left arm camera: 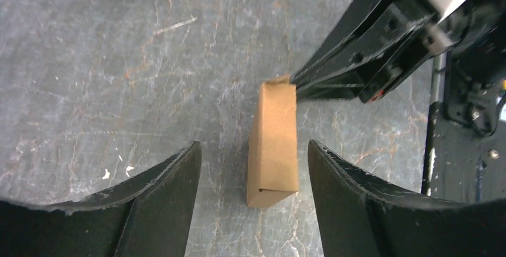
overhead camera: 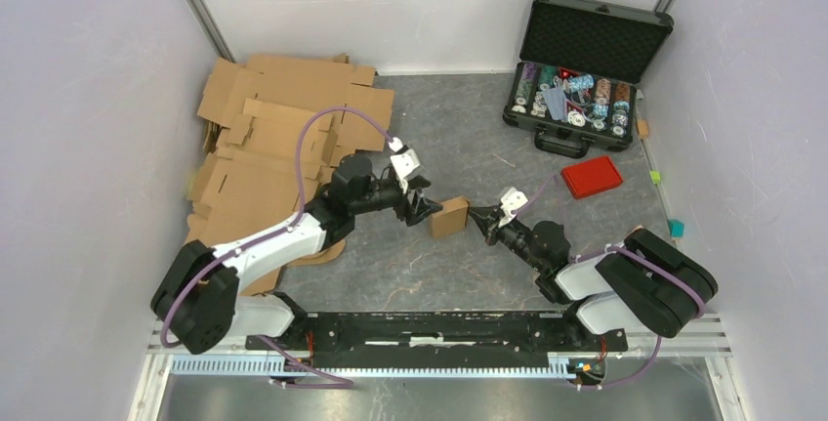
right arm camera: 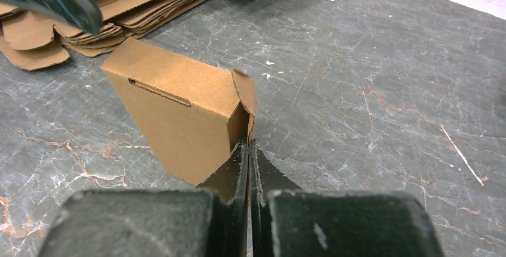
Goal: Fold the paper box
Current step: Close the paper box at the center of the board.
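Note:
The paper box (overhead camera: 449, 217) is a small brown cardboard box standing on the grey table between both grippers. My left gripper (overhead camera: 422, 208) is open just left of it. In the left wrist view the box (left arm camera: 273, 144) stands between the spread fingers (left arm camera: 173, 179) without touching either. My right gripper (overhead camera: 480, 216) is shut, its tips pinching the thin side flap at the box's right end. The right wrist view shows the box (right arm camera: 179, 114) with its slotted side face, and the gripper (right arm camera: 247, 145) closed on that flap's lower edge.
A pile of flat brown cardboard sheets (overhead camera: 283, 138) covers the back left. An open black case (overhead camera: 581, 69) of chips stands at the back right, with a red lid (overhead camera: 592, 176) in front of it. White walls enclose the table.

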Tool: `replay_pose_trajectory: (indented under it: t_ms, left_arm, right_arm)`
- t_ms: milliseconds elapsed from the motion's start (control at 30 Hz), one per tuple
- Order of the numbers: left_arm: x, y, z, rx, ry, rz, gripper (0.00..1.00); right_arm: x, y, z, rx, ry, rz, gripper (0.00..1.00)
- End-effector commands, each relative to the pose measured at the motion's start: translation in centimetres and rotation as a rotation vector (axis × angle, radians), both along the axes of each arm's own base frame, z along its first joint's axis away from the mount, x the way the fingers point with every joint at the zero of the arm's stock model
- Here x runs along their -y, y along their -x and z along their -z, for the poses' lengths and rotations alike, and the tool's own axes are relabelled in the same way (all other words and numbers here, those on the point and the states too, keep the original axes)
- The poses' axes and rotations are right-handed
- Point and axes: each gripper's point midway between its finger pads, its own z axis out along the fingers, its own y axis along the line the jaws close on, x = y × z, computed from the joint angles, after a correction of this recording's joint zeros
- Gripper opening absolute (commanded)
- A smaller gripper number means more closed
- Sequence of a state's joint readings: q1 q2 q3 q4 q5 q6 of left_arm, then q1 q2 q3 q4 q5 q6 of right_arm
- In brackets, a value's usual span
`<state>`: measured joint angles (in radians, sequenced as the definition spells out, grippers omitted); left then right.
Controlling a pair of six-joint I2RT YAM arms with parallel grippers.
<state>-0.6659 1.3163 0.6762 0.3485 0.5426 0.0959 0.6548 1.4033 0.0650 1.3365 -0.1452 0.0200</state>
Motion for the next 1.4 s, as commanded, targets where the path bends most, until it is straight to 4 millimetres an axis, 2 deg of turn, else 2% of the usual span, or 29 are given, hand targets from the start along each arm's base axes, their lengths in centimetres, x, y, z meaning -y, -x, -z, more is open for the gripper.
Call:
replay_pose_trajectory:
  t_ms: [0, 33, 67, 133, 300, 400, 433, 500, 533, 600, 633, 767, 833, 1167, 1367]
  left_arm:
    - [0.3, -0.8, -4.2, -0.027, 0.115, -0.118, 0.63]
    - [0.6, -1.0, -4.7, -0.054, 0.128, -0.133, 0.52]
    - [1.0, -1.1, -5.0, -0.078, 0.134, -0.14, 0.49]
    - [1.9, -1.3, -5.5, -0.116, 0.15, -0.156, 0.49]
    - [4.5, -1.2, -4.7, -0.195, 0.135, -0.234, 0.49]
    - [3.7, -2.5, -3.4, -0.254, 0.092, -0.47, 0.46]
    - [2.9, -3.0, -3.6, -0.294, 0.106, -0.584, 0.39]
    - [1.9, -2.6, -3.3, -0.392, 0.125, -0.735, 0.29]
    - [2.6, -1.6, -3.4, -0.422, 0.144, -0.725, 0.24]
    - [3.7, 0.0, -3.7, -0.447, 0.169, -0.711, 0.05]
    - [4.0, 1.0, -3.2, -0.458, 0.138, -0.71, 0.02]
    - [5.2, 2.9, -1.6, -0.544, 0.079, -0.692, 0.02]
    - [4.9, 3.2, -0.5, -0.568, 0.065, -0.704, 0.02]
    - [1.3, 1.6, 3.3, -0.564, 0.016, -0.792, 0.02]
    - [0.6, 1.0, 3.3, -0.568, 0.036, -0.777, 0.02]
  right_arm:
    - [0.1, 0.5, -0.3, -0.007, -0.029, 0.0, 0.0]
    - [0.1, 0.5, -0.2, -0.008, -0.028, -0.001, 0.0]
    - [0.1, 0.5, -0.2, -0.008, -0.028, 0.001, 0.0]
    - [0.0, 0.5, -0.2, -0.008, -0.028, -0.004, 0.0]
    - [-0.1, 0.6, -0.2, -0.009, -0.03, -0.002, 0.0]
    - [0.0, 0.7, -0.2, -0.016, -0.035, 0.004, 0.0]
    - [0.0, 0.7, -0.2, -0.019, -0.039, 0.01, 0.0]
    - [0.2, 0.7, -0.1, -0.027, -0.04, 0.02, 0.0]
    - [0.2, 0.7, 0.0, -0.029, -0.039, 0.024, 0.0]
    - [0.2, 0.7, 0.0, -0.029, -0.041, 0.027, 0.0]
    - [0.2, 0.7, 0.0, -0.03, -0.04, 0.028, 0.0]
    - [0.1, 0.7, 0.0, -0.033, -0.039, 0.026, 0.0]
    - [0.1, 0.7, 0.1, -0.035, -0.039, 0.028, 0.0]
    - [0.3, 1.0, 0.3, -0.039, -0.036, 0.037, 0.0]
    - [0.3, 1.1, 0.4, -0.039, -0.032, 0.037, 0.0]
